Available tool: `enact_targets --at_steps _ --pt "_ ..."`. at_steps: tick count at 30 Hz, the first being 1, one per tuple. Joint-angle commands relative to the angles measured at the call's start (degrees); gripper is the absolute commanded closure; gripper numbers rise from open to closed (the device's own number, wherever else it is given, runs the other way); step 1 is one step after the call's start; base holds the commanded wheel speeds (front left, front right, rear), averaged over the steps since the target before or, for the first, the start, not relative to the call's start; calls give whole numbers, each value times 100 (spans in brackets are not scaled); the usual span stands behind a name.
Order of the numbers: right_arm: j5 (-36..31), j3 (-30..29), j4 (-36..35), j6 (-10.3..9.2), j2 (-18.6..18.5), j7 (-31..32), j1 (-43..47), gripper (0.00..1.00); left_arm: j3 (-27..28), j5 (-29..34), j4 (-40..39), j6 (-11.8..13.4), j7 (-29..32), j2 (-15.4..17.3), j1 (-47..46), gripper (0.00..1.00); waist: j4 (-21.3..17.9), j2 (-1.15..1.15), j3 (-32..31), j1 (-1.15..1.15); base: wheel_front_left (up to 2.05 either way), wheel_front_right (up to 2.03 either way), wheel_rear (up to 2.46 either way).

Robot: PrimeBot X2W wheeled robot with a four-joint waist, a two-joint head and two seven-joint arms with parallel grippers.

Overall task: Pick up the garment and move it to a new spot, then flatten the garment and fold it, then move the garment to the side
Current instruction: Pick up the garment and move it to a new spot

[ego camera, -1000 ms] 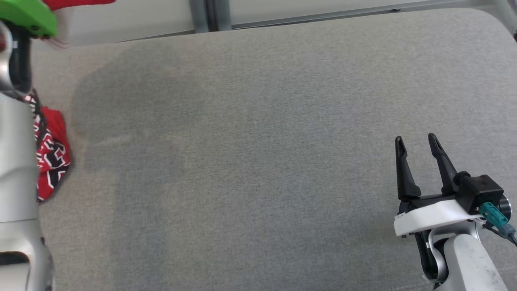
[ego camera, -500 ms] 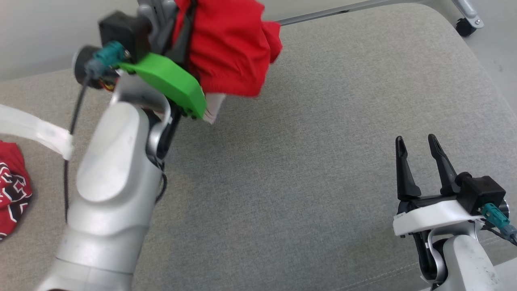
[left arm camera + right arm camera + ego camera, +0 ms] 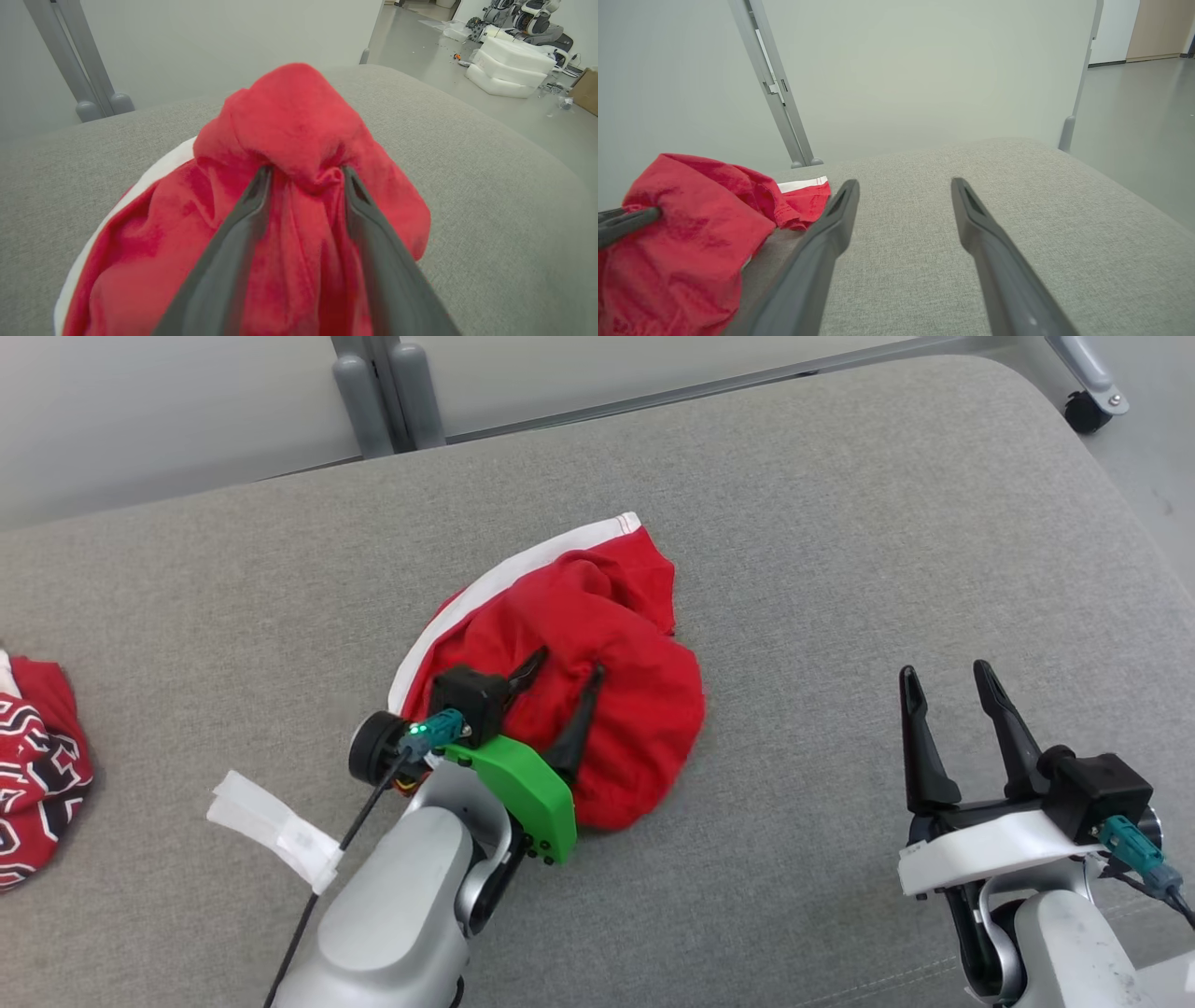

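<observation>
Far left edge of the head view: a crumpled cloth patterned in red, black and white [image 3: 37, 770], lying on the grey fabric counter [image 3: 840, 551].
Lower left: a white tag [image 3: 273, 831] on the left arm's black cable.
Lower centre: left gripper [image 3: 568, 665] behind a green guard, its fingers apart and resting on the garment. In the left wrist view a bunched fold of cloth sits between the fingertips.
Centre: the red garment [image 3: 625, 728], heaped on the counter, with a white band along its upper left edge.
Upper centre left: two grey posts [image 3: 387, 392] beyond the counter's far edge.
Lower right: right gripper [image 3: 943, 672], fingers wide apart, holding nothing, well apart from the garment.
Upper right corner: a black castor [image 3: 1088, 411] on the floor.
</observation>
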Motion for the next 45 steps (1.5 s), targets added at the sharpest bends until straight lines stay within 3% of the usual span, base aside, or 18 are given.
enact_targets --at_steps 1,8,13,27,34,45 --pt "-6 1 13 -6 -4 -18 -6 0 -99 -101 -8 62 -100 14 30 0 55 0 -39 0 0 0 0" --pt "-61 -22 44 -6 -4 -17 166 0 -247 -197 18 322 -598 19 -144 0 288 0 -300 0 0 0 0" --pt "-108 -19 15 -6 -5 -17 281 0 37 -110 -132 506 -816 309 21 0 495 0 -501 0 0 0 0" --pt "-194 -17 -51 -6 -7 -17 510 0 1611 213 -1645 997 -858 1184 1523 0 1042 0 -864 0 0 0 0" --pt "-210 33 -78 -6 -6 -17 554 0 2260 462 -2195 1000 -859 1154 2343 0 1192 0 -904 0 0 0 0" --pt "-209 27 -92 -6 -7 -17 630 0 2832 809 -2487 751 -860 804 3141 0 1297 0 -938 0 0 0 0"
